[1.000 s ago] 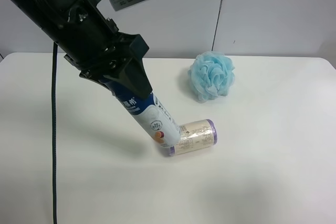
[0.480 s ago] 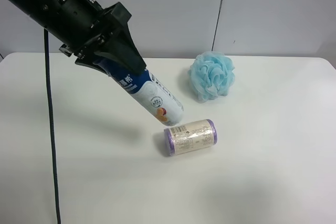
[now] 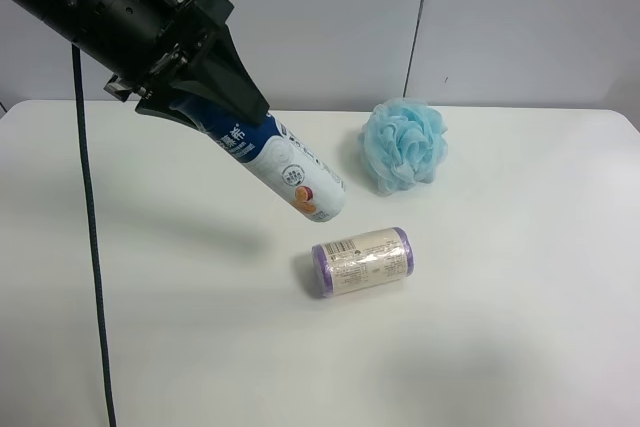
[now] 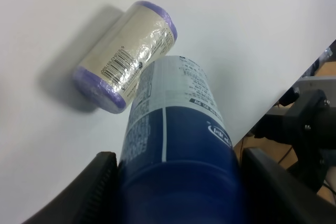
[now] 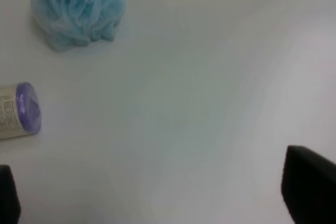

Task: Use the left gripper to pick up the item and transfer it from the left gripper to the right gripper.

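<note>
Left of centre in the upper part of the high view, the left gripper is clamped tight on the cap end of the bottle. The bottle hangs in the air, tilted, with its base pointing down and to the right, clear of the table. The left wrist view shows both fingers pressed against its dark blue upper part. Just right of and below the base lies the roll, on its side and apart from the bottle. Further right and back sits the pouf.

The right gripper does not show in the high view. Its own camera shows its fingers spread wide with nothing between them, and the roll and pouf at the edge.

The pick-up looks done and the handover is not yet begun. The next move likely calls for bringing the two arms together so the bottle's free lower half sits between the right fingers. Those should close firmly before the left lets go.
</note>
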`<state>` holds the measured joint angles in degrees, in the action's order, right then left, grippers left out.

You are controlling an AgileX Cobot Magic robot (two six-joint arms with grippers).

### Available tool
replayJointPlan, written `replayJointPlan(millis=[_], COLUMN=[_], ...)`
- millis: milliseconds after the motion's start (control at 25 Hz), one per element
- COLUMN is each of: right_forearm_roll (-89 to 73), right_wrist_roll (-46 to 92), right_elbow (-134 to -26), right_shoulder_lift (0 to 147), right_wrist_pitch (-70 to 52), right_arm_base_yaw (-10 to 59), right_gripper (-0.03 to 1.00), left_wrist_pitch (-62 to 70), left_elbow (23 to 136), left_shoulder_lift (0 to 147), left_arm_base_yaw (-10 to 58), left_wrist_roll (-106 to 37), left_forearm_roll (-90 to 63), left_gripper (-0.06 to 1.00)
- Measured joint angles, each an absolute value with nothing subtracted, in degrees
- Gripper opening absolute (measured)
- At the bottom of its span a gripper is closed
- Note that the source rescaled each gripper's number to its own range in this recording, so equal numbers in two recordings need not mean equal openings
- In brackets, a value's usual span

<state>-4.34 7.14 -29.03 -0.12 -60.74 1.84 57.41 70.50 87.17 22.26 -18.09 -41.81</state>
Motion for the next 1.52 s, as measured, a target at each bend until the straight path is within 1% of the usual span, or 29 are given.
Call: replayJointPlan(millis=[1000,1360,1520], right_forearm_roll=[-4.3,-1.7,-1.7], right_wrist_roll=[7.1,3.1,3.3], right_elbow=[-29.0,-29.0,-31.0], right_shoulder_lift=[-0.1,-0.1,4.3], right_wrist_pitch=[-60.7,-60.7,-60.9], right_arm_base_yaw=[1.8,1.9,2.0], right_gripper=[1.0,1.0,1.0], left_wrist_pitch=[58.5,58.5,58.5], left_elbow=[70.5,70.5,70.5], left_shoulder_lift=[87.2,87.2,87.2], left_arm_base_yaw=[22.3,22.3,22.3], left_wrist_roll=[-19.1,-19.1,-19.1], left_forearm_roll=[-42.4,-43.8,-43.8], left_gripper=[0.0,0.0,0.0])
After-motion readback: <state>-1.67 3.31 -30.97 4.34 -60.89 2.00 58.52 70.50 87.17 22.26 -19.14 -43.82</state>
